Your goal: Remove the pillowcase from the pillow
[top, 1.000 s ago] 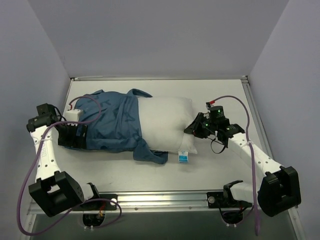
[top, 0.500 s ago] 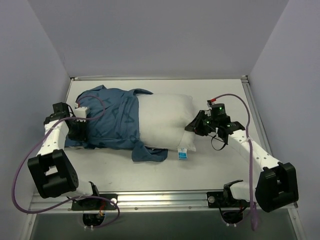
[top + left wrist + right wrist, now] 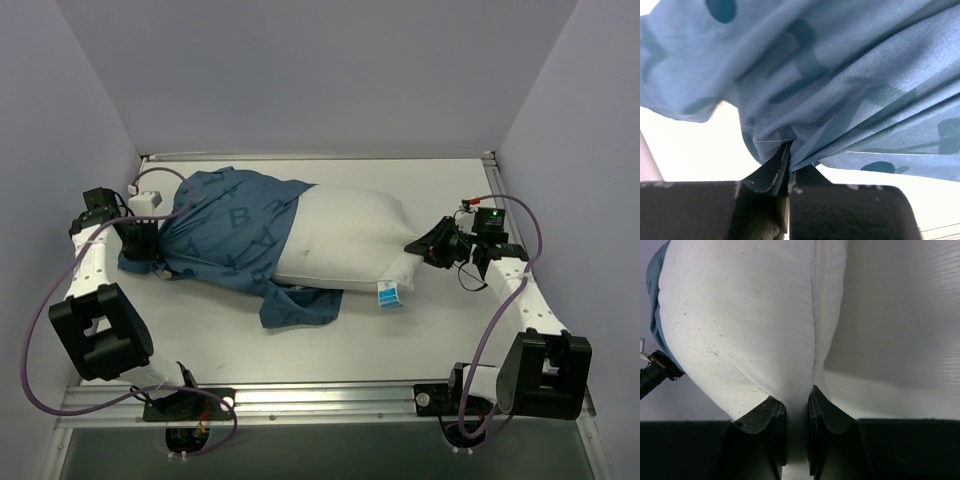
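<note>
My left gripper (image 3: 788, 167) is clenched on the pillowcase (image 3: 225, 235) at its left end. My right gripper (image 3: 796, 412) grips the pillow (image 3: 345, 240) at its right end.

The white-and-black left arm (image 3: 88, 265) is bent along the left edge of the white table (image 3: 430, 185), its black two-finger left gripper (image 3: 789, 152) clamped tight on a fold of the blue printed fabric pillowcase (image 3: 840, 75). The white-and-black right arm (image 3: 527, 295) is bent along the right edge, its black right gripper (image 3: 796, 405) pinched narrowly on the end of the plump white pillow (image 3: 750, 315).
</note>
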`<state>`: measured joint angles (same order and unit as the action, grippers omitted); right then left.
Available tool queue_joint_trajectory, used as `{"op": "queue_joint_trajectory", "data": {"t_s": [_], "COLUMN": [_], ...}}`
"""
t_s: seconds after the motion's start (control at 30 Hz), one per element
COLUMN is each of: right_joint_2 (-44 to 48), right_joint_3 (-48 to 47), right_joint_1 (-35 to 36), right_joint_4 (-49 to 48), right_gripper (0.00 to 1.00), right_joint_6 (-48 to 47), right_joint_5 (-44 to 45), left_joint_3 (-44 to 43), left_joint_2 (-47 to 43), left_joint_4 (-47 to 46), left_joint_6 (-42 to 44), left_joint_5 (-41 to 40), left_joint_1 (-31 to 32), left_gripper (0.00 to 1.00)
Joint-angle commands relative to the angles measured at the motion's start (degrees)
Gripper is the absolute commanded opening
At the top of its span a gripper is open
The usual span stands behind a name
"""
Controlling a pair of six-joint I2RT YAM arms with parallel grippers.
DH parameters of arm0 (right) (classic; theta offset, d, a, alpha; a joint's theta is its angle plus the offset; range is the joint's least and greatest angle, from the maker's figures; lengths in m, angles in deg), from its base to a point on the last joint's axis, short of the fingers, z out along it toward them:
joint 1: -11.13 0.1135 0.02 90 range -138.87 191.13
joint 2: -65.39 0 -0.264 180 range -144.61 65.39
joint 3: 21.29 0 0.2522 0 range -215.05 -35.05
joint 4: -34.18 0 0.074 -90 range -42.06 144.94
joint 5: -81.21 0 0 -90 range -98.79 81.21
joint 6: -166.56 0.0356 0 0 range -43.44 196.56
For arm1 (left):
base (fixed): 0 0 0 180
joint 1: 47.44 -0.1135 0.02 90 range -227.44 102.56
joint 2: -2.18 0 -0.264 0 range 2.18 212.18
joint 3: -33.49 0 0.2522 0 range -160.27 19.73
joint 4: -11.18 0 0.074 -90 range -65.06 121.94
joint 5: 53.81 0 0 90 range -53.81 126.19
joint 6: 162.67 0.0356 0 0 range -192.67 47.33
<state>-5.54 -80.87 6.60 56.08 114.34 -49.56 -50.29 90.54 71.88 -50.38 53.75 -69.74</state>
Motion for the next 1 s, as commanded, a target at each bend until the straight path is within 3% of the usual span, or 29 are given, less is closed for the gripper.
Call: {"op": "queue_joint_trajectory", "data": {"t_s": [0.0,0.27,0.37,0.4,0.43,0.57,0.7,0.73,0.8,0.83,0.87,0.9,0.93,0.97], "right_joint_2": [2.1,3.3,4.4,4.4,4.4,3.7,-0.1,-1.2,-5.5,-7.1,-10.9,-13.1,-15.3,-19.5], "right_joint_3": [-3.6,-10.9,-11.2,-10.9,-10.3,-9.5,-18.1,-20.1,-24.3,-28.6,-31.0,-33.3,-38.3,-40.6], "right_joint_1": [-11.0,-15.6,-13.8,-10.9,-8.9,0.2,14.4,21.4,28.7,35.5,38.3,40.7,43.1,46.8], "right_joint_4": [2.9,7.7,7.1,7.6,8.1,5.8,5.5,5.2,4.9,5.1,5.7,7.9,9.4,11.0], "right_gripper": [0.00,0.00,0.00,0.00,0.00,0.00,0.00,0.04,0.17,0.26,0.50,0.58,0.73,0.75], "right_joint_6": [-7.6,-9.2,-7.4,-7.5,-8.2,-8.6,-9.7,-10.2,-12.9,-14.2,-15.8,-18.3,-19.2,-20.4], "right_joint_5": [14.6,10.3,8.2,9.9,10.9,13.8,22.2,23.9,28.0,29.9,32.8,34.5,36.5,39.5], "left_joint_3": [-7.1,-12.9,-15.8,-14.6,-12.8,-1.5,0.3,-0.6,-1.9,-2.4,-3.4,-3.5,-3.6,-3.5], "left_joint_2": [1.1,6.2,6.1,5.2,2.1,-7.2,-10.9,-11.1,-11.2,-11.4,-11.5,-11.9,-12.2,-12.5], "left_joint_4": [-14.9,-19.8,-16.6,-13.7,-13.2,-15.2,-12.3,-11.8,-10.0,-9.6,-9.2,-8.6,-8.5,-8.6], "left_joint_6": [5.7,2.2,1.6,2.3,2.9,5.1,3.5,2.9,2.1,1.8,1.7,1.4,1.2,1.1], "left_joint_5": [-22.2,-26.8,-21.0,-13.2,-10.6,-6.1,-3.8,-2.4,-1.7,-1.4,-0.8,-0.8,-0.9,-1.1], "left_joint_1": [-9.1,-9.9,-9.6,-9.2,-6.9,-0.4,3.7,4.0,5.6,6.2,6.7,8.2,8.9,9.6], "left_gripper": [0.02,0.02,0.02,0.02,0.02,0.02,0.02,0.02,0.02,0.02,0.02,0.02,0.02,0.02]}}
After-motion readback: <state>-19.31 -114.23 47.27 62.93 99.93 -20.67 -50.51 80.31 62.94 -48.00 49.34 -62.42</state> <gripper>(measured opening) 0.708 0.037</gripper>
